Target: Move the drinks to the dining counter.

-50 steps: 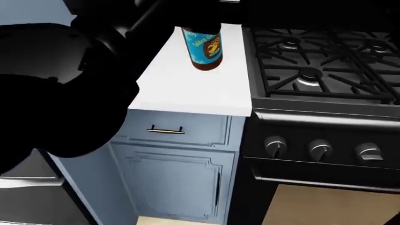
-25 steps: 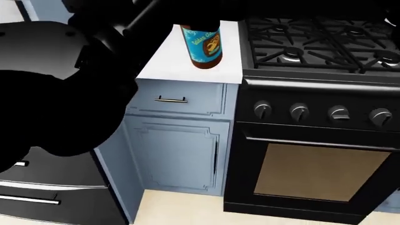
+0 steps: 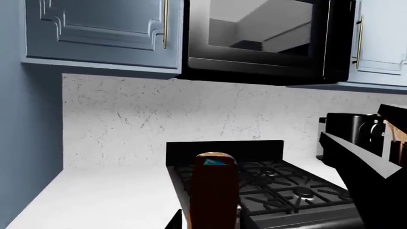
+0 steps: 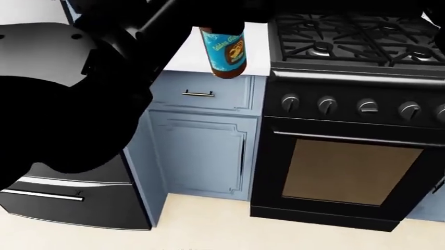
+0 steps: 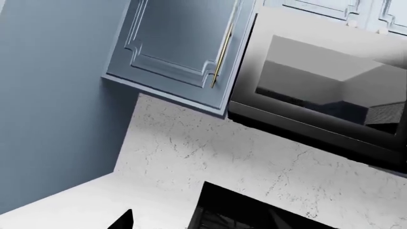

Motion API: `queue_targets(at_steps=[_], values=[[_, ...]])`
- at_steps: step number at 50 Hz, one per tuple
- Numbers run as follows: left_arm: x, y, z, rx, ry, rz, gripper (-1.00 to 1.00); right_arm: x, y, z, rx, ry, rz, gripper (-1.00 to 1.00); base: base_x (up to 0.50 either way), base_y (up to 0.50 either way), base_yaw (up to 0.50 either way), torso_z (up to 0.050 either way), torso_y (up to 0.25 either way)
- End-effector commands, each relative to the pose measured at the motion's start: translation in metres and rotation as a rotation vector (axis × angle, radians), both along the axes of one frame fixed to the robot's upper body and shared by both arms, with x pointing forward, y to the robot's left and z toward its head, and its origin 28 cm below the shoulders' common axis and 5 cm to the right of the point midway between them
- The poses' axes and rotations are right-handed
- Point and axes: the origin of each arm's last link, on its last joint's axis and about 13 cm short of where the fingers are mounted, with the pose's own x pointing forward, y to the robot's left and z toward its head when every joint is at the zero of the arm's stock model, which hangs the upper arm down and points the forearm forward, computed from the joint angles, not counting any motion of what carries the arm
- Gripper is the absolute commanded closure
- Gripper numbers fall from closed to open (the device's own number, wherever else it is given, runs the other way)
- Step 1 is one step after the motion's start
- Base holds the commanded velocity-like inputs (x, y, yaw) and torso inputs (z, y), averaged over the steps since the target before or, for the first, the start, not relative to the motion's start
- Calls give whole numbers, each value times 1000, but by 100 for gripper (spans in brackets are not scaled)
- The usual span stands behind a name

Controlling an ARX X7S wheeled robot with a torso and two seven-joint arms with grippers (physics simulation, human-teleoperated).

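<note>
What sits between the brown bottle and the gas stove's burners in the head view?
Only a bare strip of white countertop lies between the brown bottle and the gas stove; the head view shows nothing else there.

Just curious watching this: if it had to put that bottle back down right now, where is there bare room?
The white countertop between the blue side wall and the stove looks bare. The stove's grates are crowded, and the bottle hangs by the counter's front edge.

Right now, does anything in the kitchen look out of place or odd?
Only the brown bottle: it hangs in the air in front of the white countertop beside the stove, seemingly carried by the left arm. Nothing looks spilled or damaged.
</note>
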Motion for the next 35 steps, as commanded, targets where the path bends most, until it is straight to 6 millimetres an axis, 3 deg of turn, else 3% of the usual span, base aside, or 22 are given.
queue_targets(at_steps=[1, 35], values=[[0, 1, 3, -14, -9, 8, 100, -2, 0, 2, -48, -17, -9, -100, 0, 0, 500, 0, 0], [-1, 1, 2, -13, -10, 6, 100, 0, 1, 1, -68, -19, -10, -100, 0, 0, 500, 0, 0]])
